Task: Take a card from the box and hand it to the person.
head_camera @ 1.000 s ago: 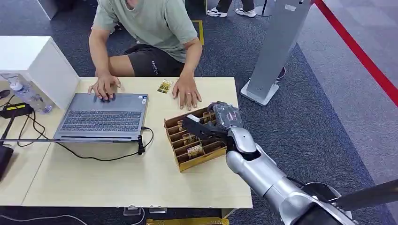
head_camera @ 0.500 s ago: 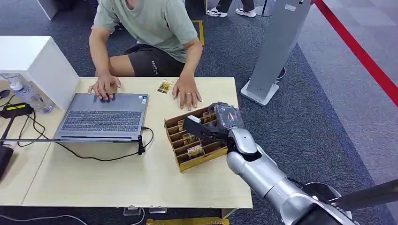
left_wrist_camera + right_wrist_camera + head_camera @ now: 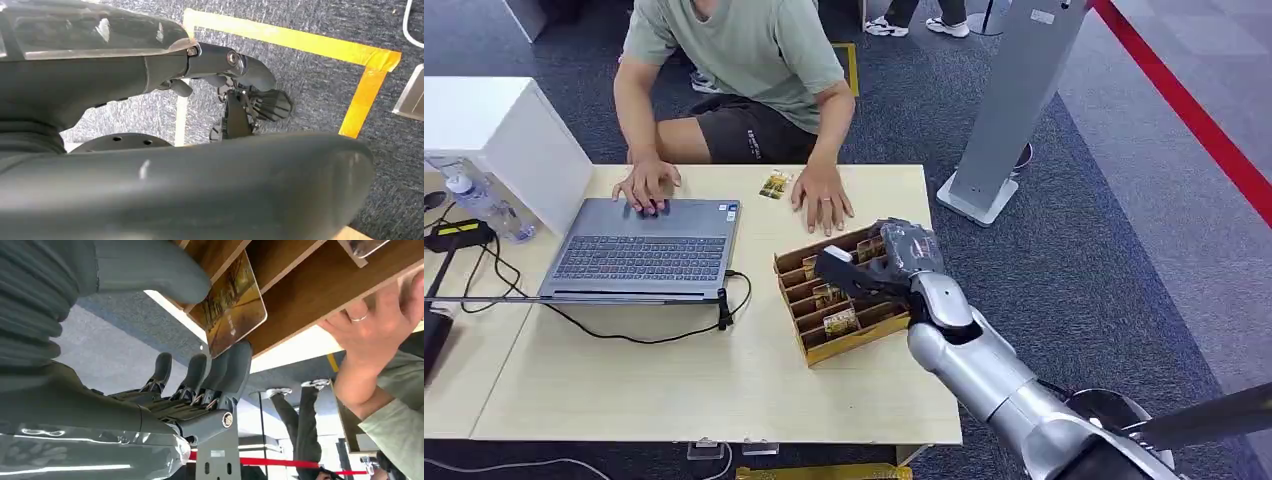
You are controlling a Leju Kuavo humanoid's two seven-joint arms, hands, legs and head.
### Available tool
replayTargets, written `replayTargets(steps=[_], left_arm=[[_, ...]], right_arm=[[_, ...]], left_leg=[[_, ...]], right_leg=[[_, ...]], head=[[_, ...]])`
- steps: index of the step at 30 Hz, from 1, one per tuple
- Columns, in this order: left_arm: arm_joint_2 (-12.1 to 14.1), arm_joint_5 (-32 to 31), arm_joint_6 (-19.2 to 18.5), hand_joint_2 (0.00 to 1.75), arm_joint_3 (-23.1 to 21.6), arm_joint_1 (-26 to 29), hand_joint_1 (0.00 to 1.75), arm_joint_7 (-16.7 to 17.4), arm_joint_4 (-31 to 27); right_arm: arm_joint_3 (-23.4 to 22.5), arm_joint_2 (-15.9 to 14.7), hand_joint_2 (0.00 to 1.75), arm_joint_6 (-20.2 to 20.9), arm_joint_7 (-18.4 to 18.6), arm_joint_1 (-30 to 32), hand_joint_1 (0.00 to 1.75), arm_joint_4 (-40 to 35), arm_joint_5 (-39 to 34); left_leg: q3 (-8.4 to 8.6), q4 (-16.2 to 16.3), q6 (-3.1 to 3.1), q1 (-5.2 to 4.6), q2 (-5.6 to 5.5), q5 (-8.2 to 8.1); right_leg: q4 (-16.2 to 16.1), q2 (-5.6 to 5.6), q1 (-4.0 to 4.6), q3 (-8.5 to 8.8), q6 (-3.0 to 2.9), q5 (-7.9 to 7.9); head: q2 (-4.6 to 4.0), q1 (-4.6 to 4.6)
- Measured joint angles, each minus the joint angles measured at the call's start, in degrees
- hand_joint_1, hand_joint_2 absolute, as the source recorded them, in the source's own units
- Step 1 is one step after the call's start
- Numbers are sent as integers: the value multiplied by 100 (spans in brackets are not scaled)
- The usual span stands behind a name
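From the head camera I see my right hand (image 3: 886,262) sitting over the far right end of the brown slotted cardboard box (image 3: 842,296), which lies at an angle on the pale wooden table (image 3: 674,385) near its right edge. My right wrist camera shows a glossy gold-brown card (image 3: 232,305) standing in one of the box's compartments, with the thick grey thumb (image 3: 150,267) on one face of it and the dark fingers (image 3: 235,367) on the other side at its edge; whether they actually pinch the card or only rest against it I cannot tell. More cards of the same kind (image 3: 837,322) stand in the nearer slots of the box. The person in a sage green T-shirt (image 3: 744,50) sits across the table, one hand (image 3: 822,199) flat on the tabletop just beyond the box, the other hand (image 3: 646,184) on the open grey laptop (image 3: 644,250). A single small card (image 3: 775,184) lies on the table between the person's hands. A black cable (image 3: 664,330) loops from the laptop's side. My left hand (image 3: 245,107) hangs over dark blue-grey carpet with yellow floor tape (image 3: 360,65); its fingers look loosely curled with nothing in them.
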Motion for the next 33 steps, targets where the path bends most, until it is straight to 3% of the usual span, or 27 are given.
replayTargets(steps=[4,19,22,24,33], left_arm=[[0,0,0,0,0,1,0,0,0],[0,15,-2,0,2,2,0,-13,2],[0,42,-2,0,7,2,0,-28,2],[0,48,-2,0,7,2,0,-33,2],[0,85,-2,0,20,2,0,-46,2]], right_arm=[[-9,-2,175,17,0,38,99,0,0],[-59,-9,175,61,15,56,94,0,4],[-63,-9,175,83,15,57,106,0,20],[-66,-7,175,90,15,56,127,0,26],[-83,2,175,92,-39,50,140,0,42]], left_leg=[[-1,0,0,0,0,0],[-1,0,0,0,0,0],[-1,0,0,0,0,0],[-1,0,0,0,0,0],[-2,0,0,0,0,0]], right_leg=[[0,0,0,0,0,0],[0,0,0,-1,0,0],[0,0,0,-1,0,0],[0,0,0,0,0,0],[0,0,0,0,0,0]], head=[[0,0],[0,0],[0,2],[0,0],[0,2]])
